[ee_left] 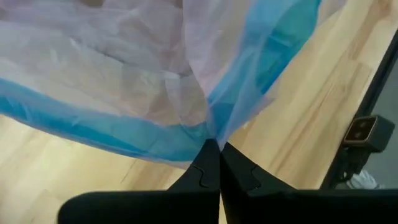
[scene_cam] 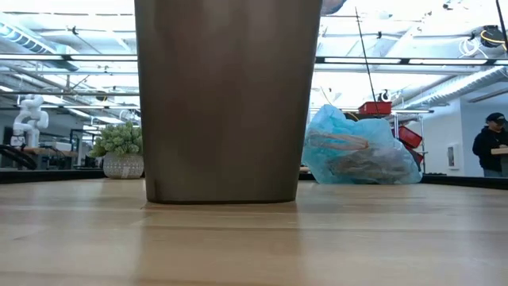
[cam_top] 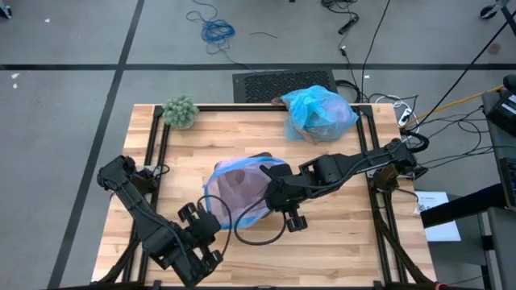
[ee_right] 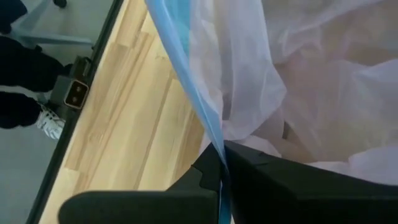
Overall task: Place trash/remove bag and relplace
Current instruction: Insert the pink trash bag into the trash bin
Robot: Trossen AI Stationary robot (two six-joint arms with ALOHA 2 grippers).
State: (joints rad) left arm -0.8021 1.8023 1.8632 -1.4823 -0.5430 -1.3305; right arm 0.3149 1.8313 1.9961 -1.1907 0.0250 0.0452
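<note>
The light-blue bag (cam_top: 318, 113), bulging and crumpled, lies at the far edge of the wooden bench (cam_top: 347, 217), with no clear long axis. At mid-bench the brown bin (scene_cam: 226, 99) stands upright, lined with a pink bag (cam_top: 238, 187) with a blue rim. The left gripper (ee_left: 214, 163) and right gripper (ee_right: 222, 163) each pinch that rim, on opposite sides. A green potted plant sits at the far left corner. Beyond lies a bright workshop with a person (scene_cam: 492, 144).

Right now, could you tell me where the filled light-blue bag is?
In the high view the light-blue bag sits at the table's far edge, right of centre, beyond the brown bin.
</note>
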